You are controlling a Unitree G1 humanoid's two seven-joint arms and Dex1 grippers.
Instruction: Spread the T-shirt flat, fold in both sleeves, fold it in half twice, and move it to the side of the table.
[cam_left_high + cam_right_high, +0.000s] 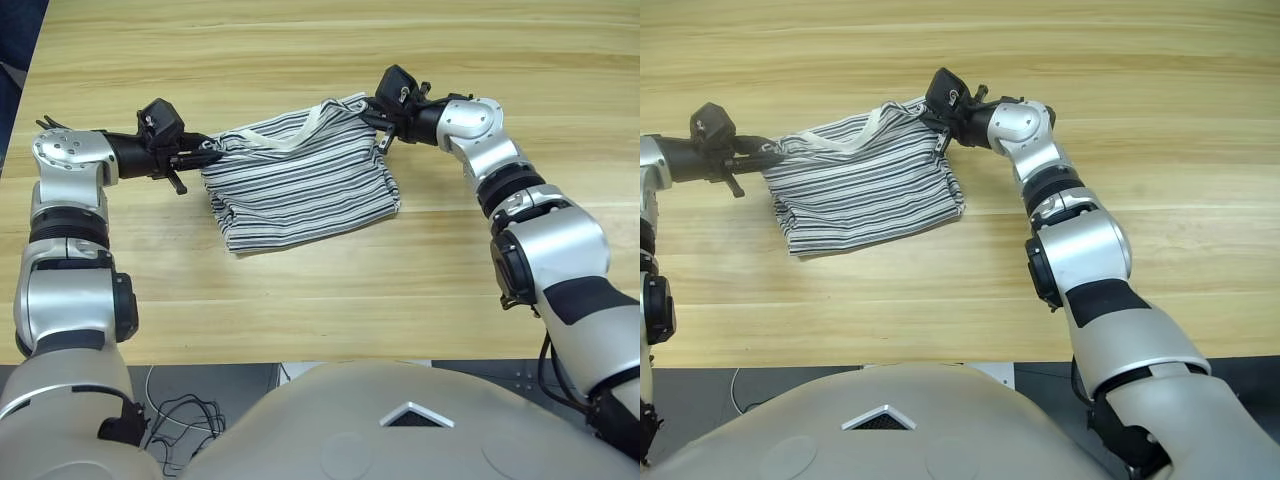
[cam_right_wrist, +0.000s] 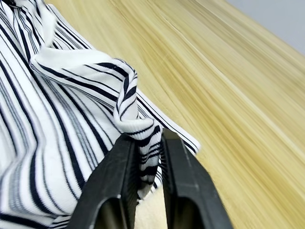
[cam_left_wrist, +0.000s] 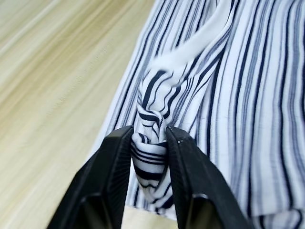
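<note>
The left gripper (image 3: 148,139) is clamped on the T-shirt (image 1: 300,190). Its two black ribbed fingers (image 3: 112,164) pinch a twisted bunch of striped cloth at the T-shirt's upper left corner, right beside the end of the white neckband (image 3: 190,47). The right gripper (image 2: 143,138) is closed on the T-shirt too, and its fingers (image 2: 116,171) squeeze a rolled fold of cloth at the upper right corner. Both arms come in from the sides, one at each end of the T-shirt's upper edge, and that edge runs between the two grippers with the neckband lying along it.

The T-shirt is white with dark, thin stripes. It is folded into a compact, roughly square bundle several layers thick, and the layers show as stacked edges at its lower left corner. Its lower part lies on the pale wooden table (image 1: 320,40). Whether the held upper edge is raised off the wood cannot be told.

The table's bare boards extend on every side of the T-shirt, and the table's near edge is well apart from the T-shirt's lower edge. Past that near edge, down and to the left of the T-shirt, loose dark cables (image 1: 175,412) lie on the grey floor. A dark blue thing (image 1: 15,35), too cut off to identify, sits off the table's far left corner, well apart from the T-shirt.
</note>
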